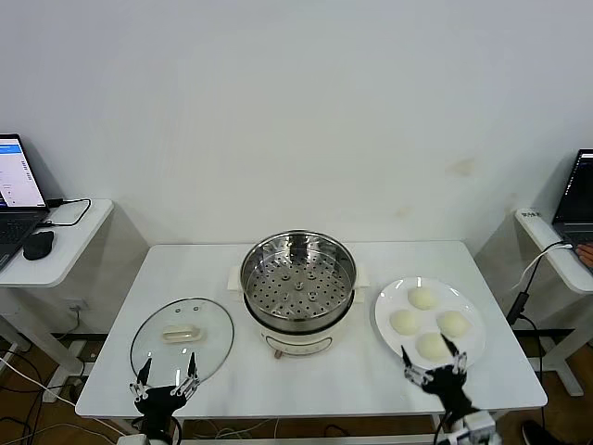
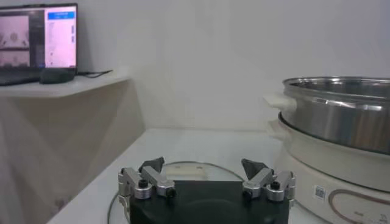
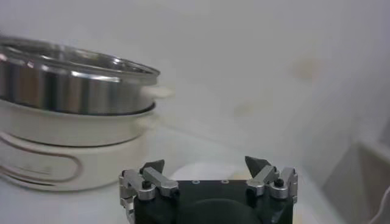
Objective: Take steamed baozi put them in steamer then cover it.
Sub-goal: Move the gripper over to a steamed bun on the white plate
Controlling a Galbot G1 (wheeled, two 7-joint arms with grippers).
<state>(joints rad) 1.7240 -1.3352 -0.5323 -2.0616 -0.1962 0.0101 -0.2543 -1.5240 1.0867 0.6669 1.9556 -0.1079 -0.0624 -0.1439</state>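
Four pale baozi (image 1: 429,322) lie on a flat white plate (image 1: 384,309) at the table's right. The steel steamer (image 1: 297,283) with its perforated tray stands open on a cream base at the centre; it also shows in the left wrist view (image 2: 341,115) and the right wrist view (image 3: 67,85). The glass cover (image 1: 182,338) with a cream handle lies flat on the table at the left, and its rim shows in the left wrist view (image 2: 183,165). My left gripper (image 1: 167,378) is open at the cover's near edge. My right gripper (image 1: 432,363) is open at the plate's near edge, by the nearest baozi.
A side desk with a laptop (image 1: 17,190) and a mouse (image 1: 39,245) stands at the far left. Another desk with a laptop (image 1: 576,204) and cables stands at the far right. The table's front edge (image 1: 306,413) runs just behind both grippers.
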